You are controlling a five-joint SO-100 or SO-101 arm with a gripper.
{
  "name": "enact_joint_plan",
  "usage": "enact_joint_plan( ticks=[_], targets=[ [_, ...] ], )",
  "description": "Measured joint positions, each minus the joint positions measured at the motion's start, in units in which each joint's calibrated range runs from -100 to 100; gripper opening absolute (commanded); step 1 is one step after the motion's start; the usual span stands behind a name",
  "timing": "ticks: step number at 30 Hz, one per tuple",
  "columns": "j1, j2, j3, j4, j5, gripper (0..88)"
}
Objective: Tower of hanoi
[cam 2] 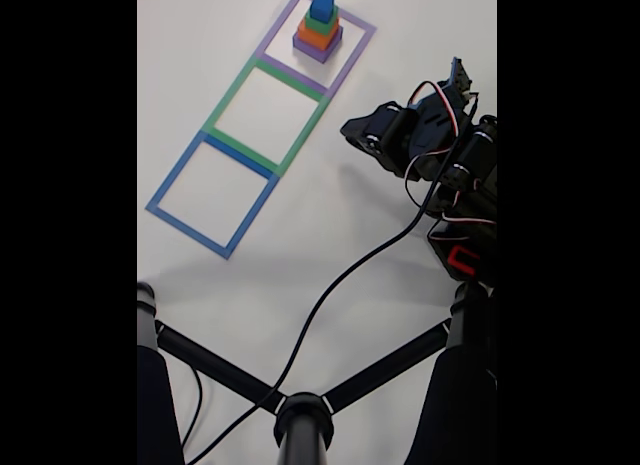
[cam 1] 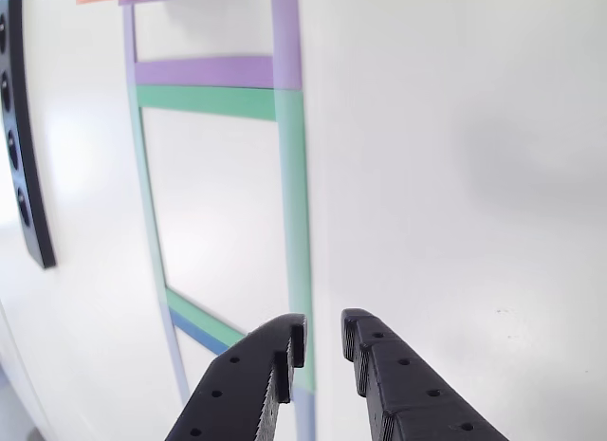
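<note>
the 4 blocks point(cam 2: 319, 30) sit stacked, largest at the bottom, in the purple square point(cam 2: 362, 29), the puzzle's starting peg. the green square point(cam 2: 226, 95) and blue square point(cam 2: 170, 182) wait unfilled. the gripper point(cam 1: 322, 337) hovers well apart, fingers narrowly parted, holding nothing.

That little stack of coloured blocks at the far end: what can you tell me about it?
The stack is a small stepped tower of four square blocks, widest at the bottom: purple, then orange, green and blue on top. They look like matte plastic or foam. It stands upright inside the purple square, the end one of three taped outlines on the white table; the green and blue squares hold nothing. Nothing touches the tower but the table. The gripper hangs off to the side, clear of it.
</note>
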Motion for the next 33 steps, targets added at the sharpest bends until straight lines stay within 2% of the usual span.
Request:
enact_joint_plan(
  ticks=[26,29,33],
  targets=[
    [-1.0,0.0,0.0,0.0,0.8,0.0],
    [-1.0,0.0,0.0,-0.1,5.3,0.0],
    [-1.0,3.0,-2.6,-3.0,15.6,0.0]
  ],
)
